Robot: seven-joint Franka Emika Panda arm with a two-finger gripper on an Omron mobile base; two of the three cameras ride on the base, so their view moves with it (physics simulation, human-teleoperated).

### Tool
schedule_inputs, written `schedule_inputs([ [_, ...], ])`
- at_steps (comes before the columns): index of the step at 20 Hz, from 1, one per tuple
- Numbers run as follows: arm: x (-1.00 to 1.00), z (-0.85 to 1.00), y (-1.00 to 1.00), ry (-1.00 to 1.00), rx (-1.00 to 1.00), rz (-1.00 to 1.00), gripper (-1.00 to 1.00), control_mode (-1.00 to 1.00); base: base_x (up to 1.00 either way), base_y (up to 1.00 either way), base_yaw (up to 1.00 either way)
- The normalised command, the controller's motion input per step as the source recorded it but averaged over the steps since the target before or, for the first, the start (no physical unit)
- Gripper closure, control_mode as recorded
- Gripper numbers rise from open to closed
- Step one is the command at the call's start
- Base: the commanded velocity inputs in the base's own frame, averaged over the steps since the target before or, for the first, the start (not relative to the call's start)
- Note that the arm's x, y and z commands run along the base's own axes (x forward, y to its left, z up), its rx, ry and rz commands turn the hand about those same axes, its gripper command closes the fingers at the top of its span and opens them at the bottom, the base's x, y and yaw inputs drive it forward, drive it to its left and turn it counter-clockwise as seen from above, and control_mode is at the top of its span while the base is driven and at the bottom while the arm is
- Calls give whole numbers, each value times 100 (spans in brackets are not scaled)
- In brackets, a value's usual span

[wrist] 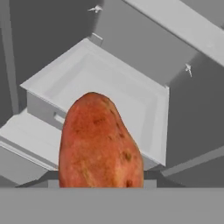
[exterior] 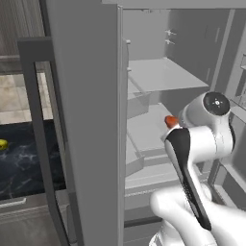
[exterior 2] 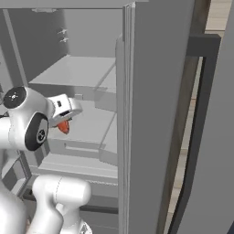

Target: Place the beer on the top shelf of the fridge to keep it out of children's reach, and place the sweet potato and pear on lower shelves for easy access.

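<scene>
I read no brand, label or writing on anything in view. My gripper (exterior 2: 64,122) is clamped on the sweet potato (wrist: 99,141), inside the open fridge (exterior: 91,96). In the right base view the tuber hangs below the hand with its long axis near vertical and its tapered end down. In the hand view it runs straight out from between the fingertips, which it hides. In the left base view just its orange end (exterior: 170,121) shows beside the arm's wrist.

The potato is held above a lower shelf (exterior 2: 89,123), not touching it. Past its tip, the hand view shows an open pale drawer (wrist: 109,87). A higher shelf (exterior: 163,74) sits above the hand. The fridge door (exterior 2: 155,114) stands open just beside the arm. A yellow-green fruit (exterior: 3,144), likely the pear, lies on the dark counter (exterior: 24,163), well apart from the fridge.
</scene>
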Motion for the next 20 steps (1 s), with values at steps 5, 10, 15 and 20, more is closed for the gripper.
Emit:
schedule_inputs([
  [5,51,-38,-1,1,0,0,100,-100,0,0,0],
  [10,27,-42,-4,-5,1,0,100,-100,0,0,0],
  [15,21,-35,-7,-14,2,0,100,-100,0,0,0],
  [20,36,-34,-8,-8,0,0,100,-100,0,0,0],
])
